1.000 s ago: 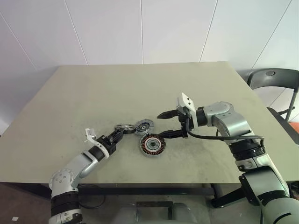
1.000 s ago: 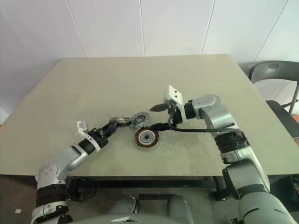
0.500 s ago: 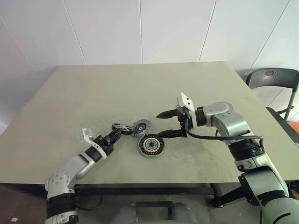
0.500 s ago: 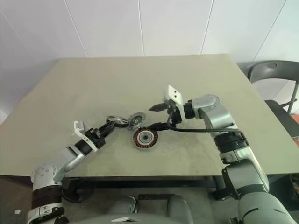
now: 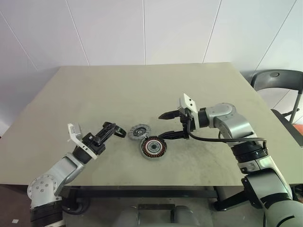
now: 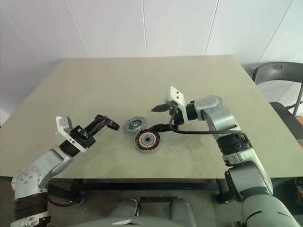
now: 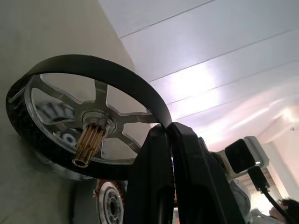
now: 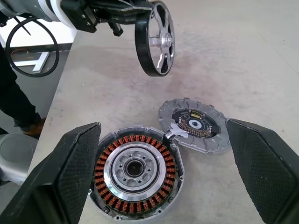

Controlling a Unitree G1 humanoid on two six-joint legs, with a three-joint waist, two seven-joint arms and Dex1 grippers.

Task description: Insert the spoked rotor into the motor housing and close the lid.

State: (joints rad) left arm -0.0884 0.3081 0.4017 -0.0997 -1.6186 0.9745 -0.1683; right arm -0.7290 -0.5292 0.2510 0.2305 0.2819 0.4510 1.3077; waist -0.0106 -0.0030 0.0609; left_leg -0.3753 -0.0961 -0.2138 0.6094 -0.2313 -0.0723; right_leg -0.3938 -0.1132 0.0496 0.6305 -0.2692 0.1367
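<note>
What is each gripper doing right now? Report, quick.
Left gripper: shut on the spoked rotor, lifted off the table.
Right gripper: open, empty, hovering by the motor housing.

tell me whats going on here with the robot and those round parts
The left gripper is shut on the rim of the rotor and holds it on edge above the table. The housing lies flat with its copper windings showing, and the lid lies beside it, touching its rim. The right gripper is open, hovering by the housing. The rotor is not yet in.
</note>
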